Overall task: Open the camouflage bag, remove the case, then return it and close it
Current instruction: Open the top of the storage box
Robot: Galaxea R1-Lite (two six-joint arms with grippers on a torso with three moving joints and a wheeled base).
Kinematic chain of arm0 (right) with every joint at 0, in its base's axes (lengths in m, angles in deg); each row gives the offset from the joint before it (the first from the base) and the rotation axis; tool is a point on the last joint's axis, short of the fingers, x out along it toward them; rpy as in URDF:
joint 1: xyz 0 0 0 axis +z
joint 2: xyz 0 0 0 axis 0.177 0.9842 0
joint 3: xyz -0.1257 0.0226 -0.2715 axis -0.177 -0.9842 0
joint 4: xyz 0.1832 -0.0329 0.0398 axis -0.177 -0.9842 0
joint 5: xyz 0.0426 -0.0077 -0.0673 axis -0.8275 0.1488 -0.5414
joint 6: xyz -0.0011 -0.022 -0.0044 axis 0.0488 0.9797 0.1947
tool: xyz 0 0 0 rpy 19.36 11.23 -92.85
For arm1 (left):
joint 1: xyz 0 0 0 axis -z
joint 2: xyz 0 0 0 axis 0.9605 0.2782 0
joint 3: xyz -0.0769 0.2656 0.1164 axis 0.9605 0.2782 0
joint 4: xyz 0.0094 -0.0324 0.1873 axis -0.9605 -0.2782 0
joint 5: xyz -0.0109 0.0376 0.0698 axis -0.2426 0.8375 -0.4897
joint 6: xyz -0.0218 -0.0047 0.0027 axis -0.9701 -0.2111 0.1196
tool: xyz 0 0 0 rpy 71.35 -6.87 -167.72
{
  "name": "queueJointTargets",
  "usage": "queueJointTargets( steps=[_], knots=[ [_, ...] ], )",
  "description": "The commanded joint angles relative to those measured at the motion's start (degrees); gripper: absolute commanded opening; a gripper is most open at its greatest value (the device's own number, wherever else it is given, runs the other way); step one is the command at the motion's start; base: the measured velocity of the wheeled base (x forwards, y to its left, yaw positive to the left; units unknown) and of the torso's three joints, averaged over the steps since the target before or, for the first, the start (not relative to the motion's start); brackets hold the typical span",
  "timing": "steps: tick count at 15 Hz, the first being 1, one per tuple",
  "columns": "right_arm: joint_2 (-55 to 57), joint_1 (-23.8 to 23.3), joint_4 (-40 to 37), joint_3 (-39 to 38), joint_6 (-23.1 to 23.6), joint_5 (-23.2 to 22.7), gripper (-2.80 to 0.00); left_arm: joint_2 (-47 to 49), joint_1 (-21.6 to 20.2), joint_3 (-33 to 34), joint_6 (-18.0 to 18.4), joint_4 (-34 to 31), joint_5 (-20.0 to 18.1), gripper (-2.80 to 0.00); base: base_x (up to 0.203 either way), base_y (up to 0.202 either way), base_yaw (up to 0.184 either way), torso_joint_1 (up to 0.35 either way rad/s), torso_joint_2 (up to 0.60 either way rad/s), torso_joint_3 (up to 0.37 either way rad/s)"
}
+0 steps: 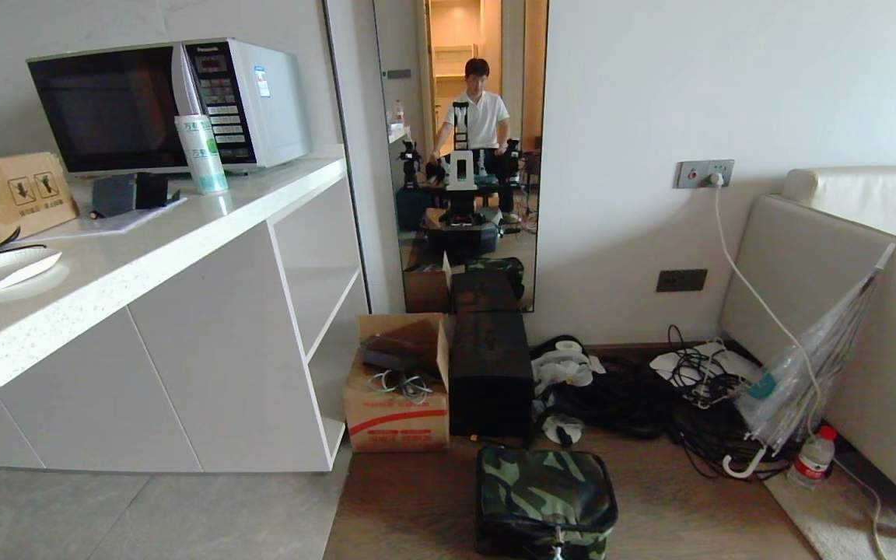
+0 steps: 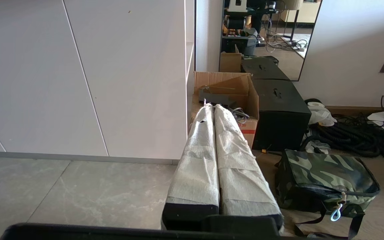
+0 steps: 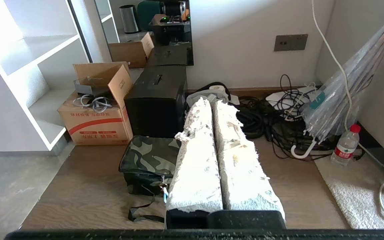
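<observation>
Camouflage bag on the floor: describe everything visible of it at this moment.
The boxy green camouflage fabric bag with black trim sits upright on the brown wood-look floor, in front of the taller plain black box. Its lid is shut, zipped, with a pale blue zipper pull hanging at the front edge. A black strap trails on the floor beside it. Neither gripper touches it.

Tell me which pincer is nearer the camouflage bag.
Right. The right pincer is still up in the air, well away from the camouflage bag, and its wrapped fingers overlap the bag in its wrist view. The left pincer is off to the bag's left, with floor showing between them.
</observation>
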Motion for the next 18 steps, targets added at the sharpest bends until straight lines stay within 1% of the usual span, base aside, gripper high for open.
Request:
queueJointTargets(
  steps=[1, 7, 12, 14, 18],
  knots=[
    [0.04, -0.05, 0.01, -0.09, 0.0, -0.01, -2.8, 0.07, 0.0, 0.0, -0.03, 0.01, 0.03, -2.8, 0.0, 0.0, 0.0, 0.0, 0.0, 0.0],
    [0.04, 0.04, 0.01, -0.09, 0.0, -0.01, -2.8, 0.07, 0.0, 0.0, -0.21, 0.01, 0.07, -2.8, 0.0, 0.0, 0.0, 0.0, 0.0, -0.031],
    [0.04, -0.01, 0.01, -0.09, 0.0, -0.01, -2.8, 0.07, 0.0, 0.0, -0.65, -0.08, 0.07, -2.8, 0.0, 0.0, 0.0, 0.001, 0.01, -0.183],
    [0.04, -0.04, 0.01, -0.09, 0.0, -0.01, -2.8, 0.07, 0.0, 0.0, -0.12, 0.01, 0.07, -2.8, 0.0, 0.0, 0.0, 0.007, 0.0, -0.199],
    [0.04, 0.0, 0.01, -0.09, 0.0, -0.01, -2.8, 0.07, 0.0, 0.0, -0.21, 0.01, 0.07, -2.8, 0.0, 0.0, 0.0, 0.004, 0.0, -0.194]
  ],
)
